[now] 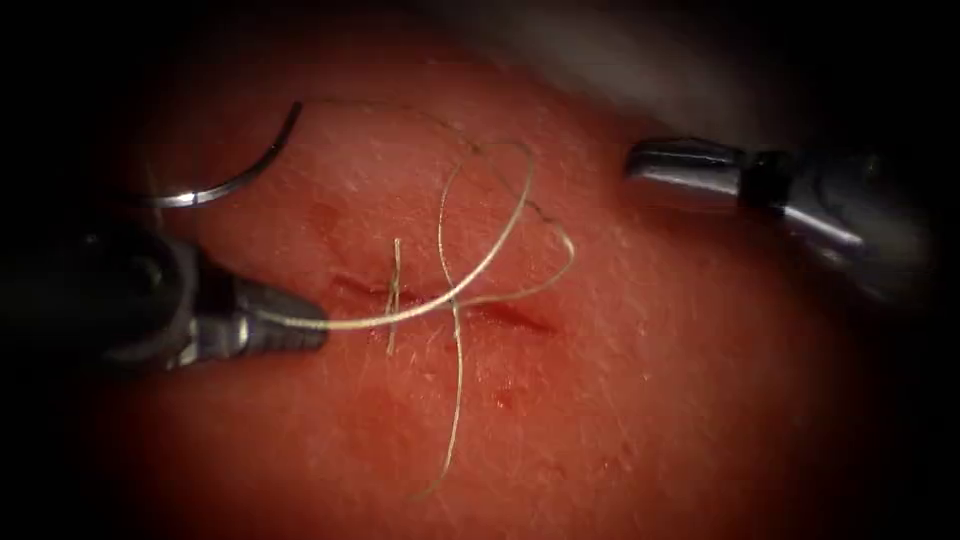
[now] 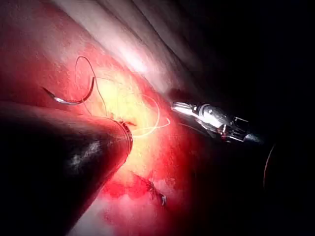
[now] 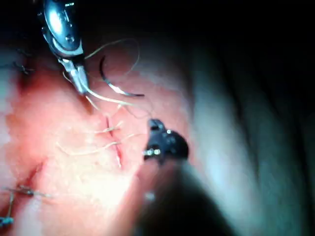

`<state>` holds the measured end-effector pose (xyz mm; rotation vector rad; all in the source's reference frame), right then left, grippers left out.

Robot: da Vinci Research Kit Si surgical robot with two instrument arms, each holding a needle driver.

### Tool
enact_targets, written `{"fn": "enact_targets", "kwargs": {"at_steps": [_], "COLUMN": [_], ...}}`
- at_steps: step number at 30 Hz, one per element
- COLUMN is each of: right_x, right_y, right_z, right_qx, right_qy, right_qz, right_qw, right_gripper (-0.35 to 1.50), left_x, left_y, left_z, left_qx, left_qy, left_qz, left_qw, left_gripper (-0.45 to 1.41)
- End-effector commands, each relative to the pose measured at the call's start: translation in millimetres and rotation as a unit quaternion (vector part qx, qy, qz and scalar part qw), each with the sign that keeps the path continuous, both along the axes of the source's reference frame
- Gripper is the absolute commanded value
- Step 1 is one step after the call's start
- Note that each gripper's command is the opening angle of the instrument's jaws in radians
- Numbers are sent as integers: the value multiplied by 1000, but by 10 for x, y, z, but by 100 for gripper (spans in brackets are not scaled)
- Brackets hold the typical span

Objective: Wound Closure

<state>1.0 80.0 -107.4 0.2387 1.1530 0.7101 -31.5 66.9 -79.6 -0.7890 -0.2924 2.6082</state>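
Note:
The left tool (image 1: 318, 325) sits left of the cut (image 1: 510, 316), shut on the pale thread (image 1: 500, 240). From its tip the thread runs right across the cut, loops above it, and a free end trails down to the lower tissue (image 1: 650, 420). The curved needle (image 1: 235, 178) lies loose on the tissue at the far upper left, not piercing the tissue and held by neither tool. The right tool (image 1: 640, 165) hovers at the upper right, shut on nothing. The left wrist view has the needle (image 2: 74, 100) and right tool (image 2: 183, 108). The right wrist view has the left tool (image 3: 79, 83) and needle (image 3: 115, 86).
A short stretch of thread (image 1: 394, 295) crosses the cut near its left end. Dark earlier stitches (image 3: 19, 191) lie on another part of the tissue. Red fluid (image 2: 123, 189) wets the tissue. A pale fold of tissue (image 1: 640, 70) rises behind.

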Motion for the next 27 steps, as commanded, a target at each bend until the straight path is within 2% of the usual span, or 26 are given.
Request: {"fn": "enact_targets", "kwargs": {"at_steps": [1, 7, 10, 15, 16, 17, 20, 27], "right_x": [11, 35, 48, 70, 78, 78, 60, 42], "right_y": [1, -11, -21, -43, -54, -55, -49, -44], "right_z": [-13, -52, -55, -41, -20, -14, 9, 12], "right_qx": [-2, 7, 6, 6, 16, 17, 16, 15], "right_qy": [6, 22, 33, 28, 23, 24, 11, 9], "right_qz": [-1, -8, -17, -41, -55, -57, -49, -48], "right_qw": [1000, 1000, 999, 999, 998, 998, 999, 999], "right_gripper": [-35, -35, -35, -35, -35, -35, -35, -35], "left_x": [-5, -8, -9, -10, -9, -9, -2, 8], "left_y": [-3, -5, -2, 4, 4, 4, 2, 0], "left_z": [6, 7, 9, 13, 12, 12, 7, 1], "left_qx": [-1, -2, -2, 0, 0, 0, 2, 0], "left_qy": [1, 2, 2, 2, 2, 2, 2, 4], "left_qz": [0, -1, -2, -4, -4, -4, -4, -3], "left_qw": [1000, 1000, 1000, 1000, 1000, 1000, 1000, 1000], "left_gripper": [-35, -35, -35, -35, -35, -35, -35, -35]}}
